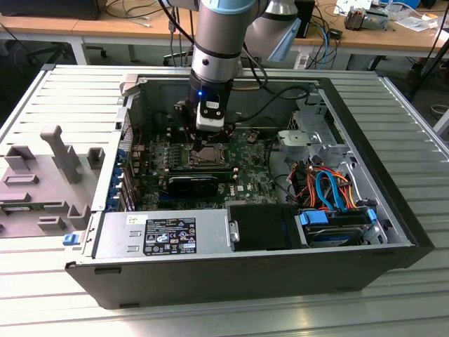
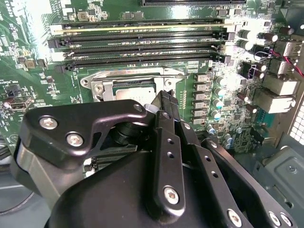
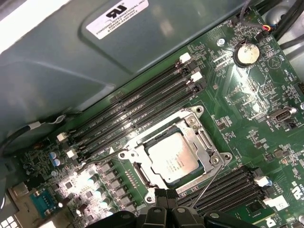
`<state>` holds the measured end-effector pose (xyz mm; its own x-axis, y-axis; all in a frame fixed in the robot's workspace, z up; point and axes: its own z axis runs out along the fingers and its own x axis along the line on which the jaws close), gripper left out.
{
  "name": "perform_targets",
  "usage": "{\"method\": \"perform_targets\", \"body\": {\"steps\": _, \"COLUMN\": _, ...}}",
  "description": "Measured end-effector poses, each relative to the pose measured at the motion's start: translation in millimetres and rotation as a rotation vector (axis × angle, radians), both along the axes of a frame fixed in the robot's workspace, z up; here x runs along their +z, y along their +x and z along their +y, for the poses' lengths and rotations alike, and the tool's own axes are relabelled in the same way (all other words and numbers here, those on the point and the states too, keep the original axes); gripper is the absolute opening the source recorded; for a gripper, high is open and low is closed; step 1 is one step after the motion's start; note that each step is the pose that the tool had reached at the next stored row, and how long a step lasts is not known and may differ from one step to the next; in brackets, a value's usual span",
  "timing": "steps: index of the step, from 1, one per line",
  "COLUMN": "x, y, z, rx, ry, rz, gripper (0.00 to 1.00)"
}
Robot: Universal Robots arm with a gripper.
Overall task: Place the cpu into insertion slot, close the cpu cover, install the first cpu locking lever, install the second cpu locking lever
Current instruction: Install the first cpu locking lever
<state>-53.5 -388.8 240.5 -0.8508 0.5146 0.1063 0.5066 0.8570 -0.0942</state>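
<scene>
The cpu, silvery top up, lies flat in the insertion slot on the green motherboard. The cpu cover is down around it, its window framing the chip. One thin locking lever runs from a socket corner toward my gripper, whose fingertips sit together just off the socket's edge. A second lever stretches away past the opposite corner. In the second wrist view my gripper hangs over the socket, hiding much of the cpu. In the exterior view the gripper is low over the socket.
Long black memory slots flank the socket on two sides. Rows of capacitors stand close beside it. The open case's walls, a power supply, drive cage and cables ring the board. A grey fixture tray lies outside, on the exterior view's left.
</scene>
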Motion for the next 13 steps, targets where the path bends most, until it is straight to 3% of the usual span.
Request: {"method": "perform_targets", "body": {"steps": 13, "x": 0.0, "y": 0.0, "z": 0.0, "rx": 0.025, "ry": 0.0001, "rz": 0.0001, "gripper": 0.11}}
